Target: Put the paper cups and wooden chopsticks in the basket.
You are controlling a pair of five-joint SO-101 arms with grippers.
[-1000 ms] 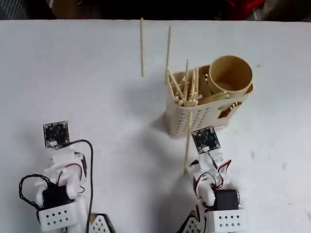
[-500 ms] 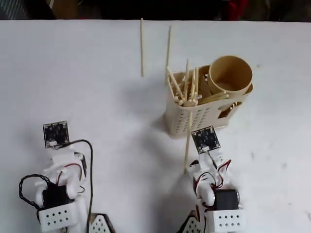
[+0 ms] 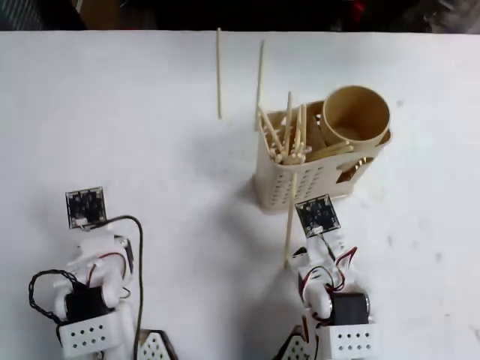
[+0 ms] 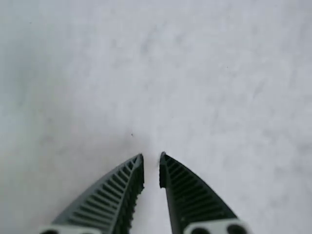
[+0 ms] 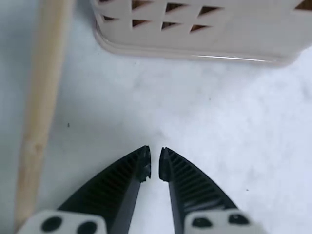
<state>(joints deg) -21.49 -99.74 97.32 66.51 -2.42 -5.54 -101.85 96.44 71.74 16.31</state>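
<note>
**Three chopsticks outside the basket [image 3: 300,187]**

The basket holds a cup and a stick bundle [image 3: 289,139]. Two sticks [image 3: 219,75] [image 3: 259,75] lie by the table's [image 3: 135,112] far edge. The third [image 3: 288,225] leans against the basket's near wall, just beside the right gripper [image 5: 154,163]. That gripper and the left gripper [image 4: 151,170] are slightly open, empty, over open tabletop.

table [image 3: 112,112]: white, matte | beyond far edge: dark, indistinct

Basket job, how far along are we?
Done: a cup and a bunch of chopsticks stand in the basket. In hand: nothing; left gripper and right gripper are empty. Left: two far chopsticks and a near chopstick beside the right gripper, all outside it.
</note>
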